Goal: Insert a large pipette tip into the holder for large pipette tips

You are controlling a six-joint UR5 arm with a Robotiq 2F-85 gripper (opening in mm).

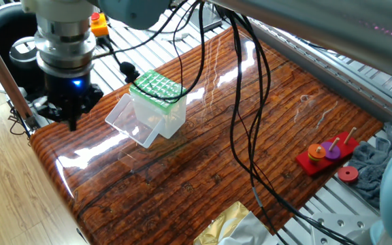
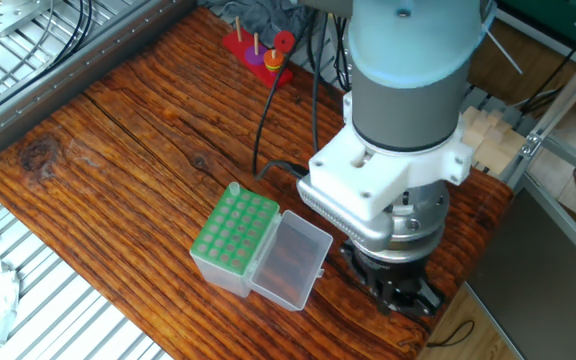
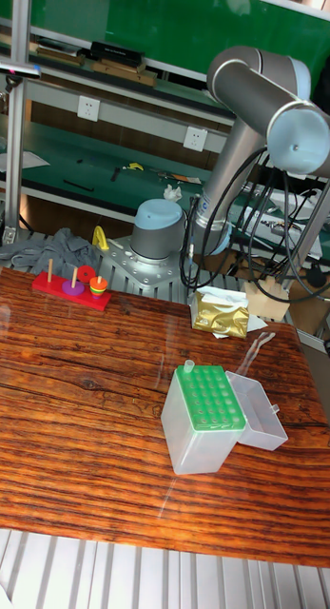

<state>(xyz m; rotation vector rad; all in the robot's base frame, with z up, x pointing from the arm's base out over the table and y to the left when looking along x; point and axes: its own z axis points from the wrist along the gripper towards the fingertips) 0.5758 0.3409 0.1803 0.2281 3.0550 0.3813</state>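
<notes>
**Ana:** Where is the gripper (image 1: 70, 117)?

**Ben:** It hangs at the corner of the wooden table (image 1: 203, 156), fingers pointing down. In one fixed view it is left of the holder for large pipette tips (image 1: 156, 102) and apart from it. In the other fixed view the gripper (image 2: 403, 292) sits under the arm's wide wrist, by the table edge, just past the holder's open lid (image 2: 290, 260).

**Ana:** Are the fingers apart or together?

**Ben:** They are together. They show as a dark cluster, and no gap can be made out between them.

**Ana:** And the large pipette tip?

**Ben:** In the tall view a short clear stub, which looks like the large pipette tip (image 3: 255, 354), stands in a corner hole of the holder.

**Ana:** How does the holder stand?

**Ben:** It stands upright with its green grid facing up and its clear lid folded down onto the table beside it. The short clear stub (image 3: 189, 365) rises from one corner hole of the grid.

**Ana:** What else is on the table?

**Ben:** A red peg toy (image 1: 327, 155) with coloured rings stands near the far edge, well apart from the holder. A grey cloth (image 1: 380, 167) lies beside it.
</notes>
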